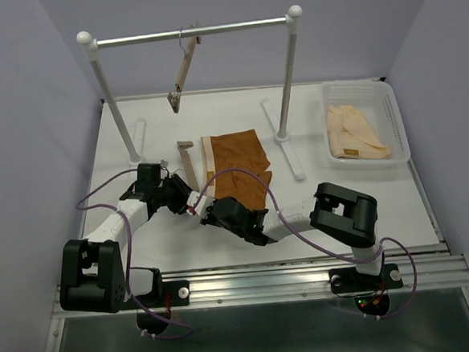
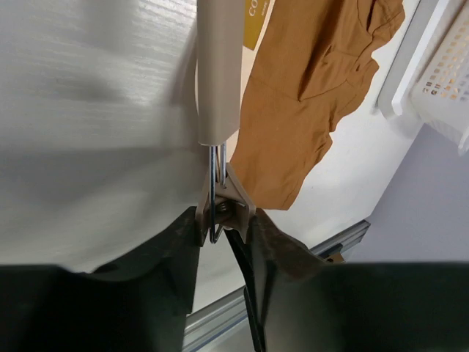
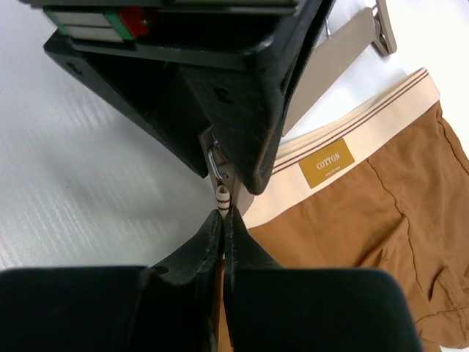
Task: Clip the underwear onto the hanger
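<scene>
The light-wood hanger [image 1: 188, 165] lies on the table, and its bar [image 2: 220, 73] runs away from my left wrist camera. My left gripper [image 2: 223, 220] is partly open around the hanger's near metal clip [image 2: 226, 199], one finger on each side of it. The rust-brown underwear [image 1: 238, 164] lies flat to the right of the hanger, its tan waistband [image 3: 366, 125] towards the bar. My right gripper [image 3: 226, 216] is shut on a corner of the waistband [image 3: 223, 198] and holds it at the mouth of that clip, just under the left gripper's fingers [image 3: 249, 125]. The far clip [image 3: 382, 29] lies free.
A second hanger [image 1: 184, 71] hangs from the steel rail [image 1: 192, 31] on white posts at the back. A white basket [image 1: 396, 120] with pale cream garments [image 1: 352, 131] stands at the back right. The two grippers [image 1: 196, 207] meet left of the table's centre.
</scene>
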Robot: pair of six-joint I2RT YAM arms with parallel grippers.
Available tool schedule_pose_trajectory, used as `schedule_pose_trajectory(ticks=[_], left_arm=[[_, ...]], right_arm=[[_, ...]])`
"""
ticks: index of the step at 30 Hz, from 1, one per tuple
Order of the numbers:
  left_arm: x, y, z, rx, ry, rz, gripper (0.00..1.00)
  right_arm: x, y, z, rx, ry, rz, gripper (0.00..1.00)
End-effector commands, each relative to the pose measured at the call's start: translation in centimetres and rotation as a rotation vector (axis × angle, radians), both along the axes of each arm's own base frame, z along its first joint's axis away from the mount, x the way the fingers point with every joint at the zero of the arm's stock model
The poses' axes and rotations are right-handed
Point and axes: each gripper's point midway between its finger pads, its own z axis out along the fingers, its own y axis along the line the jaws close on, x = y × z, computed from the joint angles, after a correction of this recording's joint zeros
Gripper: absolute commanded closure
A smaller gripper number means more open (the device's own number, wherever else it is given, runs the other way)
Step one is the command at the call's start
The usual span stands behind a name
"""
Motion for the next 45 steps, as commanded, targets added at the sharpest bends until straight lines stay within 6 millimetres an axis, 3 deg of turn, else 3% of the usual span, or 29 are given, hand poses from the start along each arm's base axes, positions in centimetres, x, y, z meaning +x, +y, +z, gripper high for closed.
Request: schedule_pose_trajectory(ticks=[1,4,11,15,16,20,33,44,45], left_arm=[[-1.5,-0.5,0.3,-0.021,0.029,-0.058,0.53],[-1.3,-0.6,0.8,-0.027,0.009,-0.062,0.45],[-1.0,-0.7,1.1,-0.030,-0.007,-0.067,0.38],[-0.8,-0.2,0.7,0.003,-0.004,-0.045,0.29],[-0.6,-0.1,0.7,0.011,-0.006,-0.036,0.21],[0.9,0.4,1.4,0.035,-0.054,0.003,0.11],[7.0,-0.1,2.7,0.002,-0.212,0.076,0.16],[9.7,1.1,1.9,0.079,-0.216,0.140,0.37],[9.8,1.1,1.9,0.084,-0.217,0.141,0.44]], right_arm=[[1.0,1.6,4.0,0.127,-0.050,-0.041,0.99],[1.1,1.6,4.3,0.133,-0.057,-0.046,0.99],[1.1,1.5,4.6,0.141,-0.059,-0.048,0.99],[0.8,1.2,4.7,0.143,-0.052,-0.043,0.99],[0.7,1.1,4.6,0.140,-0.050,-0.041,0.99],[0.0,0.6,4.6,0.150,-0.028,-0.016,0.99],[-1.6,-0.7,6.1,0.206,0.011,0.018,0.99],[-2.6,-1.6,5.9,0.197,0.049,0.042,0.99],[-2.7,-1.7,5.7,0.193,0.054,0.042,0.99]])
